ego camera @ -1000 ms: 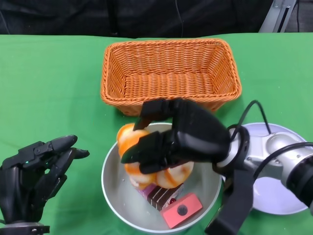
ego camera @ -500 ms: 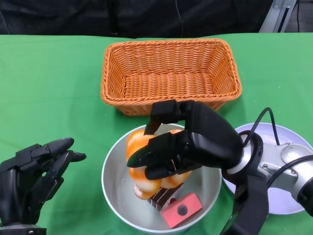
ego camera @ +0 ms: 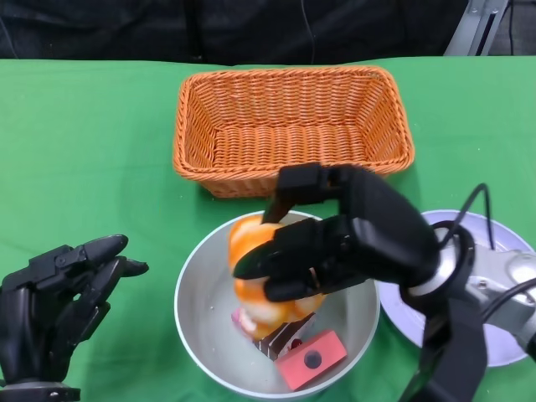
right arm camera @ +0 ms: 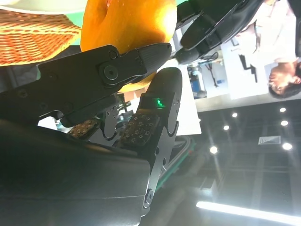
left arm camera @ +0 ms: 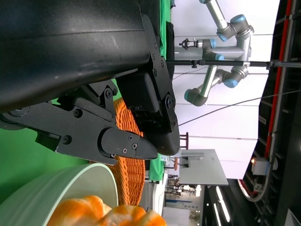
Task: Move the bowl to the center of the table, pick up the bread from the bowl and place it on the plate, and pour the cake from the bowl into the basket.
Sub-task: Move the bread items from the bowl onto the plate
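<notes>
Orange glazed bread, one piece, gripped by right hand above bowl; left hand empty, fingertips close together, beside bowl.

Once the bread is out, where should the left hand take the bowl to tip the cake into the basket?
Probably the bowl's bare left rim, approached from the left hand's own side. That stretch of rim is exposed and nearest, while the cake lies toward the right and the right hand with the bread covers the middle.

The head view is evenly and brightly lit, with soft shadows cast beneath the basket. Ceiling lights are seen glaring in the right wrist view, where nearby parts are blurred.
</notes>
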